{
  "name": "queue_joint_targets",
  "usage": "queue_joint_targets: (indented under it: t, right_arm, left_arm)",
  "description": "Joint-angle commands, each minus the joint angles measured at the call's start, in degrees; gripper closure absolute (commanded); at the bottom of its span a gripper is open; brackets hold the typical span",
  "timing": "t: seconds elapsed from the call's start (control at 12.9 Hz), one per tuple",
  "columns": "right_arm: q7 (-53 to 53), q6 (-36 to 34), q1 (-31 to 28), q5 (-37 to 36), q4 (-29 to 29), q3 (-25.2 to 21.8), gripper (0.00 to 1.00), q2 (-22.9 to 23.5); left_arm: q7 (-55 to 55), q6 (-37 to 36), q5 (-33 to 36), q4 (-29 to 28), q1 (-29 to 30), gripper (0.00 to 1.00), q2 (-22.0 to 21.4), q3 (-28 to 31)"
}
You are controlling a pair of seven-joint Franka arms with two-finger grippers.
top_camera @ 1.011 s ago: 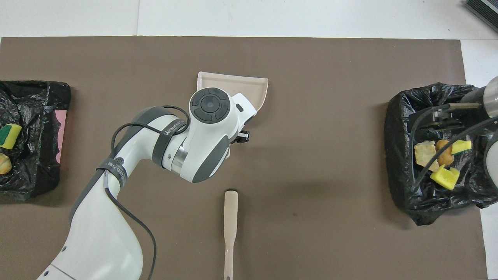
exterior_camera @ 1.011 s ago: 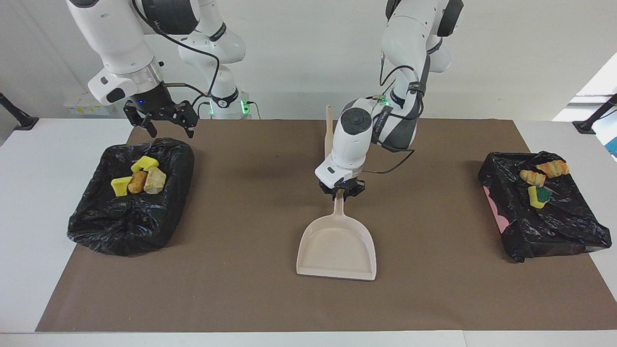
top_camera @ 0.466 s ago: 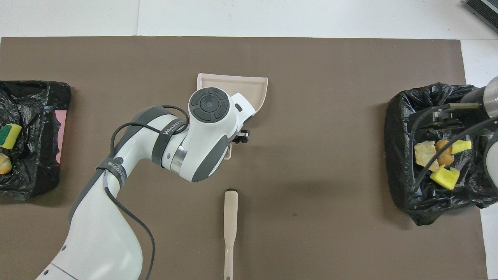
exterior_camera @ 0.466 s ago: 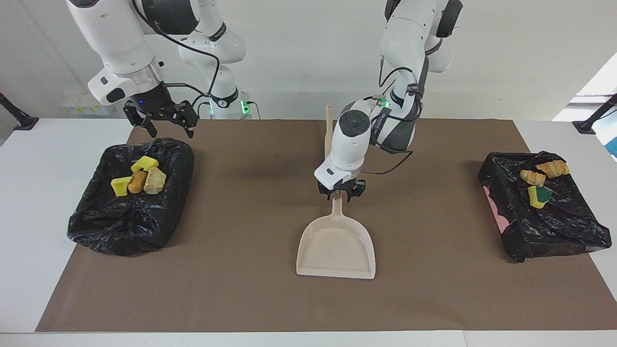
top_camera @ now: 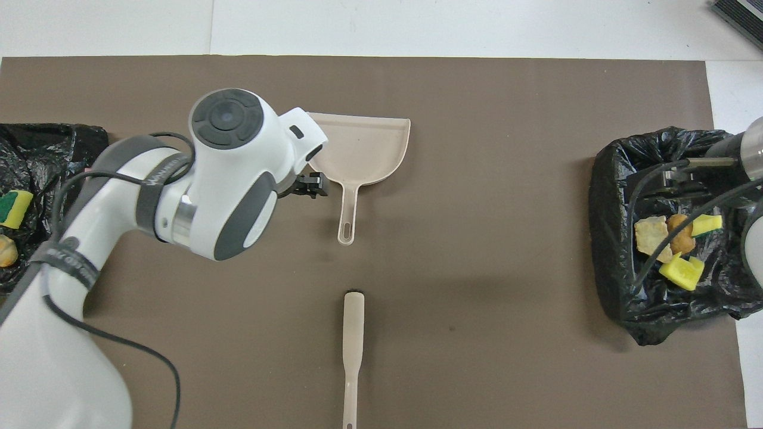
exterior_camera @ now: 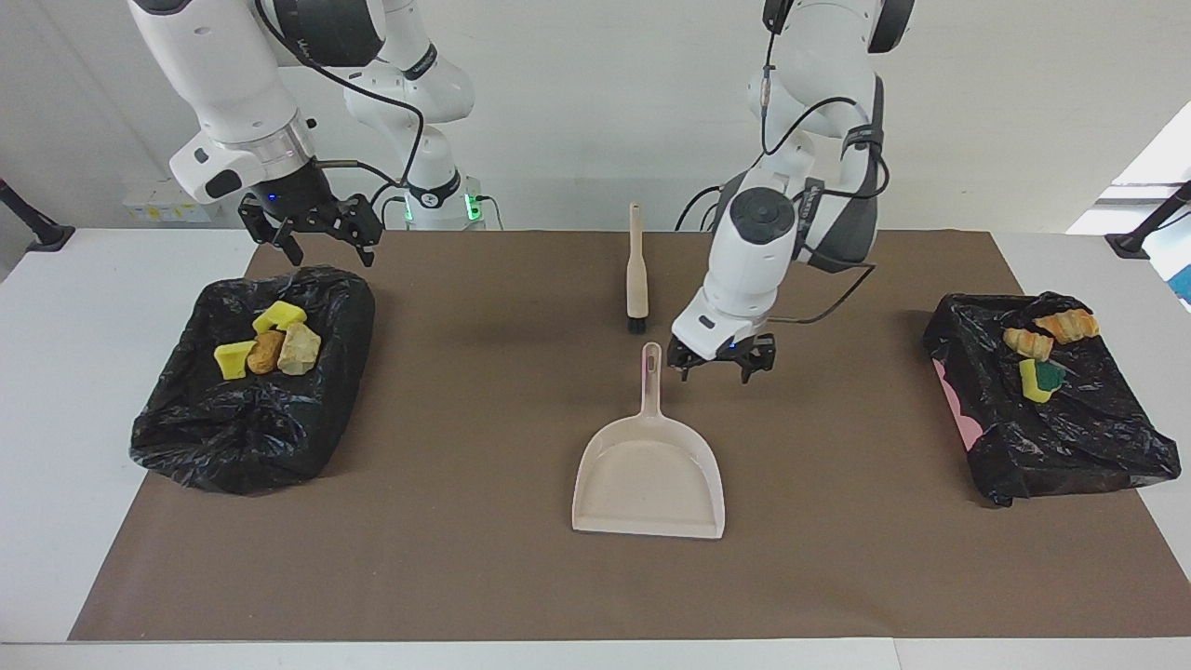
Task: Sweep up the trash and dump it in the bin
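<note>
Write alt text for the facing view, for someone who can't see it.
A beige dustpan lies mid-table, released; the left gripper, jaws open, hangs beside its handle. A brush lies nearer the robots. Sponge and bread scraps sit in two black-lined bins, the right gripper waiting open over one.

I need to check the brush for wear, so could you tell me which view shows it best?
The facing view: the brush lies whole, black bristles visible. The overhead view cuts off its handle at the frame's edge and barely shows the bristles.

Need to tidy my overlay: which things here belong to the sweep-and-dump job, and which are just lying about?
Job:
trash in one bin
trash in second bin
dustpan
brush
left gripper, beside dustpan handle
right gripper, over first bin

Lying about:
brown mat
</note>
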Motion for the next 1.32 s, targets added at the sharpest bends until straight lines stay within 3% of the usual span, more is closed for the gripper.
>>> queue_joint_targets:
  t: [0.0, 0.39, 0.7, 0.93, 1.24]
  right_arm:
    - [-0.52, -0.59, -0.88, 1.29, 0.38, 0.1, 0.0, -0.27]
    - [-0.43, -0.68, -0.79, 1.2, 0.38, 0.1, 0.0, -0.27]
    - [-0.17, -1.29, -0.79, 0.67, 0.12, 0.1, 0.0, -0.45]
    - [0.44, -1.2, -0.88, 0.67, 0.38, 0.1, 0.0, -0.27]
    - [0.45, -1.91, -0.97, 0.41, 0.82, 0.01, 0.0, -0.01]
  left_arm:
    - [8.01, -2.69, 1.01, -3.81, 6.32, 0.0, -9.03, -0.55]
    - [20.94, -14.28, 0.92, -1.01, 17.49, 0.0, -19.07, 0.06]
    - [29.05, -25.45, 0.92, 6.29, 21.81, 0.0, -19.52, 0.33]
    - [28.27, -24.85, 0.84, 5.85, 22.43, 0.0, -20.58, -0.2]
    - [28.18, -26.96, 0.13, 8.04, 22.61, 0.0, -18.92, 0.85]
